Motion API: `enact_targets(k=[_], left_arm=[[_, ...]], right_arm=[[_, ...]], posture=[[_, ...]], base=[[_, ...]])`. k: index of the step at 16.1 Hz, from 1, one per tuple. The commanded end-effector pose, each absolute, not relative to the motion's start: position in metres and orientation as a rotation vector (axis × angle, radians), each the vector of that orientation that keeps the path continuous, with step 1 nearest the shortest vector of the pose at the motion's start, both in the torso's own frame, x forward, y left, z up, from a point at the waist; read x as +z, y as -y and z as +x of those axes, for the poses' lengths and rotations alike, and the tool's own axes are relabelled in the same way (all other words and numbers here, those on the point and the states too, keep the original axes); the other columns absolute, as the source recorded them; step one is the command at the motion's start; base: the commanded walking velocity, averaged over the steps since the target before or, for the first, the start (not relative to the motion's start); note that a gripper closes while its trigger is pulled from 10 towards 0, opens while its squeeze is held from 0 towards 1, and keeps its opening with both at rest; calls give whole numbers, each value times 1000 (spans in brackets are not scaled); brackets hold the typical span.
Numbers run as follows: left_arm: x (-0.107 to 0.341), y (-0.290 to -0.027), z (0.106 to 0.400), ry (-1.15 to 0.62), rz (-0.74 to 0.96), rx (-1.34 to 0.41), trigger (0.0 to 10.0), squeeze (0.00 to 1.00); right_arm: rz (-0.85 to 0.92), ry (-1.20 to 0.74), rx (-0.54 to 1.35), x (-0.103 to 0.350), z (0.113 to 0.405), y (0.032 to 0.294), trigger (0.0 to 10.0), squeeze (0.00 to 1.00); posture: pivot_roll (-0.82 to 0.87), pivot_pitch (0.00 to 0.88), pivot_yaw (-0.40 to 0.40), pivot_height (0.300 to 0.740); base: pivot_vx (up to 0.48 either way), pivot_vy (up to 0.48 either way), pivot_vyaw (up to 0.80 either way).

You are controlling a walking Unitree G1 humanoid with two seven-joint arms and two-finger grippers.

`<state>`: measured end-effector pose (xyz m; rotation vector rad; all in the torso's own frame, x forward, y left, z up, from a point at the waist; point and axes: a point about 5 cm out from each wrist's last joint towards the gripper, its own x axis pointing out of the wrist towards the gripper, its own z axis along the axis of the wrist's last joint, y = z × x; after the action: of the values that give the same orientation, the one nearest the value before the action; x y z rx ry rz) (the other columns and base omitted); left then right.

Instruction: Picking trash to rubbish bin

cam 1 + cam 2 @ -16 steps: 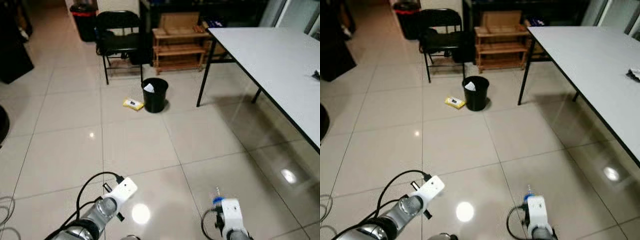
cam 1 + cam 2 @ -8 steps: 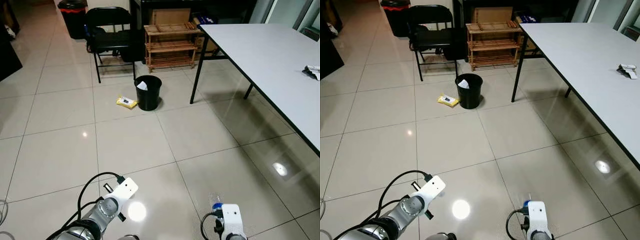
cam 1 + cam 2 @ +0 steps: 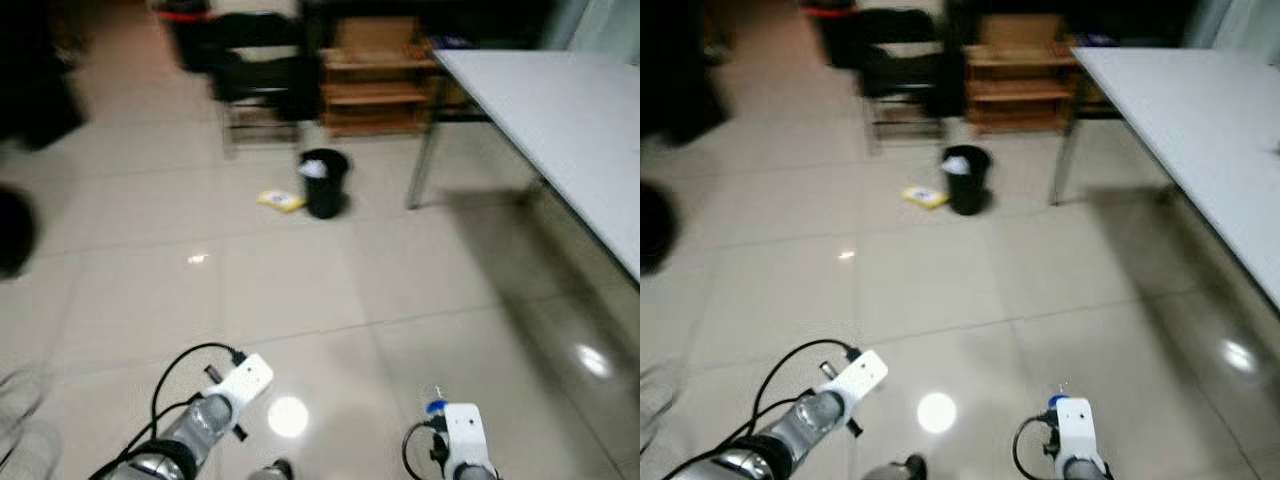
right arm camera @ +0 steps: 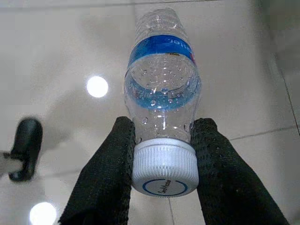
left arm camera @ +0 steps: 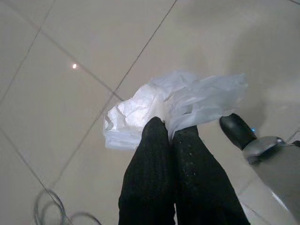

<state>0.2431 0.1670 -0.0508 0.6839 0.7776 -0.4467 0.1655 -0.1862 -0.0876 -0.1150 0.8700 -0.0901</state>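
Left tool (image 5: 169,132) clenched on white tissue (image 5: 173,105), right tool (image 4: 164,136) grasping bottle (image 4: 162,89); rubbish bin (image 3: 324,183) far ahead, upper centre of frame

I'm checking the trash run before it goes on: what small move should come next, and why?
Probably a step forward toward the black bin. The left gripper is shut on a crumpled white wrapper and the right gripper on a clear bottle, so both loads are secured, while the bin sits well ahead on the tiles beside a yellow packet.
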Motion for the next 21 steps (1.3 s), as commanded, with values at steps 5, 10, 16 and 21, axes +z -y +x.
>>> enact_targets(k=[5, 10, 16, 21], left_arm=[[-54, -168, 239, -823, 668, -490, 10000, 0], [-54, -169, 239, -831, 657, -497, 10000, 0], [-53, -170, 239, -836, 669, -501, 10000, 0], [-54, -170, 238, -840, 676, -504, 10000, 0]], right_arm=[[-114, -877, -92, -89, 162, 187, 10000, 0], [-119, -891, -90, -90, 159, 188, 10000, 0], [-127, -904, -81, -92, 156, 187, 10000, 0], [-135, -910, -76, -93, 154, 187, 10000, 0]], posture=[[47, 49, -7, 740], [49, 50, -4, 740], [53, 50, -3, 740], [48, 53, -3, 740]], base=[[0, 0, 160], [290, 0, 0], [279, 0, 0], [271, 0, 0]])
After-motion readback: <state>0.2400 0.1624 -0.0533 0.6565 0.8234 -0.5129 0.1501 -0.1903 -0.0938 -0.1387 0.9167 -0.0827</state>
